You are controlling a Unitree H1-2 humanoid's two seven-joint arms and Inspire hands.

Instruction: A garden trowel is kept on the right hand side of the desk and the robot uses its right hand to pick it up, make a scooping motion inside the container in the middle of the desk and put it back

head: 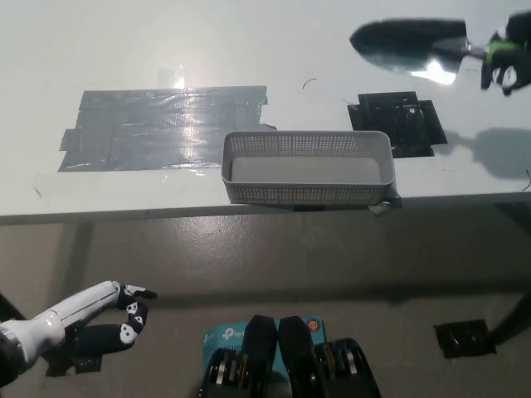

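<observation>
Right hand: at the upper right edge of the view, only partly in frame. It is clenched around the green handle of the trowel.

Trowel: the dark metal blade extends out to the left of the right hand, roughly level. It is clear of the desk. A shadow lies on the desk surface below the right hand, well apart from the tool.

Container: a pale mesh basket, low and to the left of the right hand, standing at the near edge of the desk. The trowel is not inside it and not touching it.

Black tape patch: on the desk between the blade and the container's right end, uncovered.

Grey tape patch: further left, beside the container.

Left hand: 1 white hand resting below the desk edge, far from the right hand, holding nothing. It is released.
</observation>
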